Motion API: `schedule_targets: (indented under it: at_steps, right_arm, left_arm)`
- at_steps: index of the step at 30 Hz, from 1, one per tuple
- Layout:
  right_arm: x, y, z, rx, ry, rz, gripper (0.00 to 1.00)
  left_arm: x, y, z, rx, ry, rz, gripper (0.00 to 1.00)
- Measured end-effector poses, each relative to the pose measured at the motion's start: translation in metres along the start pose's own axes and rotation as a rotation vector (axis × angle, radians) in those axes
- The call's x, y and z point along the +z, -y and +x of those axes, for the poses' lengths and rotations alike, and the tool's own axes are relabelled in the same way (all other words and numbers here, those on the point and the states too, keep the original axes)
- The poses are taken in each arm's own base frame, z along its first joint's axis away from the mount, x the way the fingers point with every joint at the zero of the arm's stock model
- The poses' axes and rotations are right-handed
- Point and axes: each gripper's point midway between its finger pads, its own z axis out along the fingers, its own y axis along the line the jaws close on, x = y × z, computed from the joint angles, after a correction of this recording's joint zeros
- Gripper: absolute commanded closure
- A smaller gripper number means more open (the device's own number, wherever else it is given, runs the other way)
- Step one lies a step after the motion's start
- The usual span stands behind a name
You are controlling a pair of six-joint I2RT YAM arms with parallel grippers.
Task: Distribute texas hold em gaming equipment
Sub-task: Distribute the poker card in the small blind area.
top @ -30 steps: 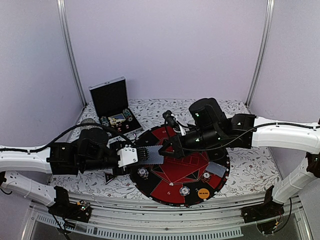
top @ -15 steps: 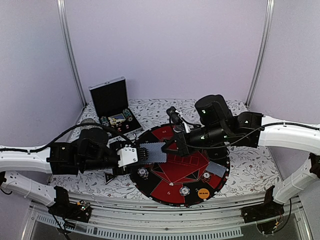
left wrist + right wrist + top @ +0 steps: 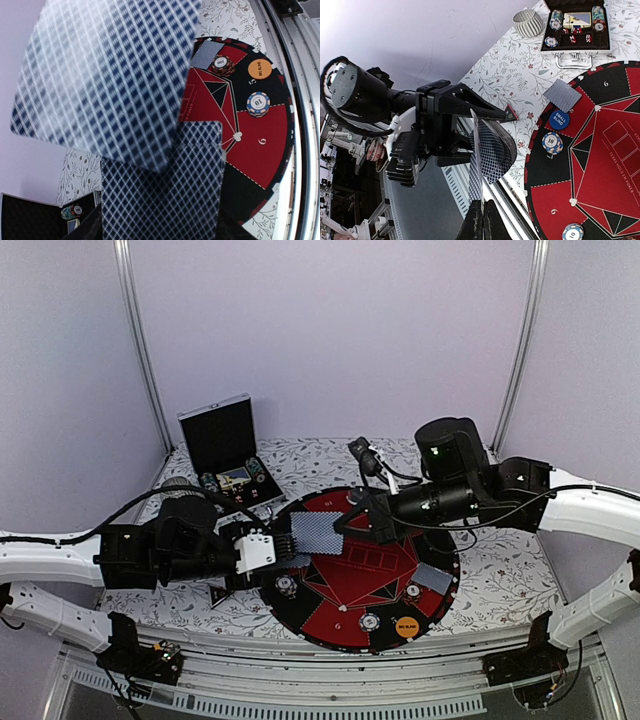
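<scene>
One grey-blue-backed card [image 3: 475, 170] is pinched by its edge in my right gripper [image 3: 480, 221], jaws fully closed on it, and it stands nearly upright just off the deck [image 3: 160, 190]. My left gripper [image 3: 288, 548] clamps that deck and holds it out over the mat's [image 3: 340, 630] left edge (a steady dispenser, I reckon), so singles can peel off cleanly. Beyond, one seat carries a dealt card [image 3: 562, 95], a striped chip [image 3: 552, 142] and the small blind button [image 3: 560, 120]. This card likely goes to an unserved seat.
</scene>
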Motion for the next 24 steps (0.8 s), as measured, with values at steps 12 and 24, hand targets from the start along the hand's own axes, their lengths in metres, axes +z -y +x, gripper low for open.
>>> schedule_targets:
  at_steps: [12,24]
  right_arm:
    - [-0.093,0.044,-0.075,0.007,0.336,0.115,0.98]
    - [0.086,0.179,-0.048,0.178,0.042,0.111,0.98]
  left_arm:
    - [0.000,0.001,0.002,0.001,-0.009,0.007,0.44]
    - [-0.006,-0.013,0.005,-0.020,-0.008,-0.033,0.44]
